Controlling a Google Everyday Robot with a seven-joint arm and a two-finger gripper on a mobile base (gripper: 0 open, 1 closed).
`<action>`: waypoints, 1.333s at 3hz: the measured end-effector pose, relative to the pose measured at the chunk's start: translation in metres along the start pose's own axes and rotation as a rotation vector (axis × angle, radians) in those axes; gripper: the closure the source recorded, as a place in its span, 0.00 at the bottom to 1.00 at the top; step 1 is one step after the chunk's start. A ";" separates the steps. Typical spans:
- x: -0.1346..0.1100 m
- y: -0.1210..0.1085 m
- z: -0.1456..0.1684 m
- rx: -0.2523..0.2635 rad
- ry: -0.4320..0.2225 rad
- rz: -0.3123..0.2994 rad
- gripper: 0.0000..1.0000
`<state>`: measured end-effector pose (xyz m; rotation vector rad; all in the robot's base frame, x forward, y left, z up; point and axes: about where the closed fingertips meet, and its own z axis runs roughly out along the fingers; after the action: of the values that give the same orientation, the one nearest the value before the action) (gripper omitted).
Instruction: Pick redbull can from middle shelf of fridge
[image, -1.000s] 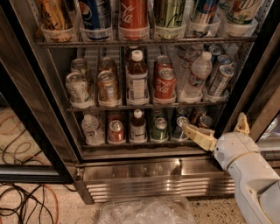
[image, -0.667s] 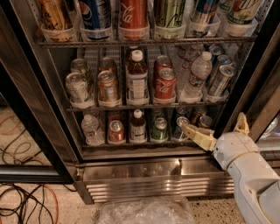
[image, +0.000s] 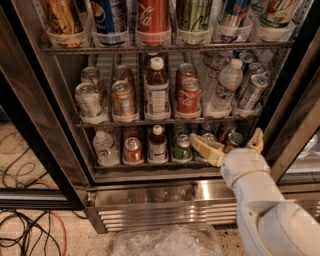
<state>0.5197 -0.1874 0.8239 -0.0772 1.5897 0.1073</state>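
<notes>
The redbull can (image: 252, 92) is slim, silver and blue, and leans in the far-right lane of the middle shelf (image: 165, 120); more slim cans stand behind it. The fridge (image: 45, 125) is seen from the front, with nothing between me and its shelves. My gripper (image: 225, 136) is open and empty, with one cream finger (image: 204, 148) on the left and the other (image: 257, 140) on the right. It hangs in front of the bottom shelf's right side, below and slightly left of the redbull can.
On the middle shelf a clear water bottle (image: 225, 85) stands just left of the redbull can, then red cola cans (image: 188, 95) and a juice bottle (image: 157, 90). The dark door frame (image: 295, 115) is close on the right. Cables (image: 25, 230) and a plastic bag (image: 165, 242) lie on the floor.
My gripper and arm have moved left and slightly up in front of the bottom shelf. The cans and bottles have not moved.
</notes>
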 end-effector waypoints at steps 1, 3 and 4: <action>0.004 -0.018 0.000 0.076 0.018 -0.007 0.00; 0.007 -0.014 0.008 0.073 -0.005 -0.005 0.00; 0.005 -0.013 0.021 0.083 -0.041 -0.009 0.00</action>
<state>0.5422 -0.1973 0.8186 -0.0171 1.5505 0.0361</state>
